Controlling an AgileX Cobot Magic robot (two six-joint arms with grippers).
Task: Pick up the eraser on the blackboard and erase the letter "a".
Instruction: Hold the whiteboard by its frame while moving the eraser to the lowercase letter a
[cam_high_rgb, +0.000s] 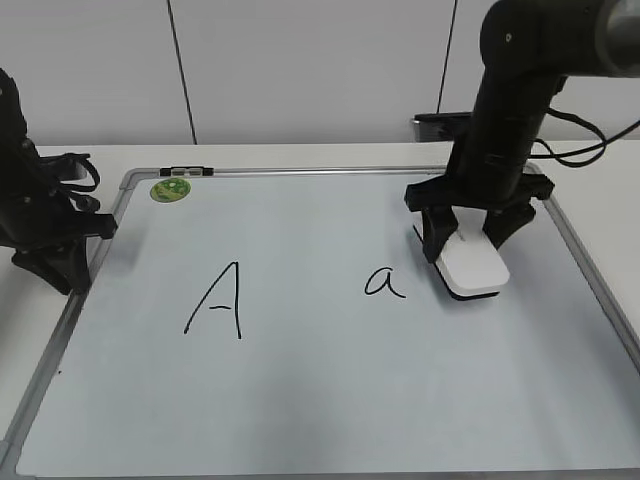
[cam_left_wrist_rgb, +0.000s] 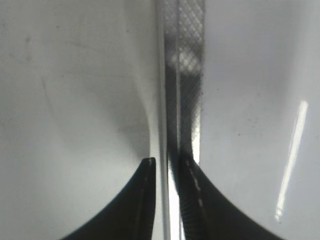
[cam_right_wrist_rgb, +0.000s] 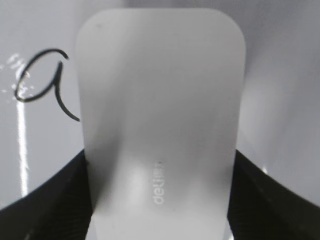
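Note:
The white eraser (cam_high_rgb: 473, 266) lies flat on the blackboard (cam_high_rgb: 320, 400), just right of the small letter "a" (cam_high_rgb: 384, 283). My right gripper (cam_high_rgb: 467, 248) comes straight down over it, a finger against each long side, shut on it. In the right wrist view the eraser (cam_right_wrist_rgb: 160, 115) fills the middle between the fingers (cam_right_wrist_rgb: 160, 165), with the "a" (cam_right_wrist_rgb: 45, 80) beside its left edge, its tail partly hidden by the eraser. My left gripper (cam_high_rgb: 58, 268) rests at the board's left edge, fingers nearly together and empty (cam_left_wrist_rgb: 167, 162).
A larger capital "A" (cam_high_rgb: 218, 300) is drawn left of centre. A round green magnet (cam_high_rgb: 171, 188) sits at the board's far left corner. The grey metal frame (cam_left_wrist_rgb: 172, 75) runs under the left gripper. A dark device and cables lie behind the right arm.

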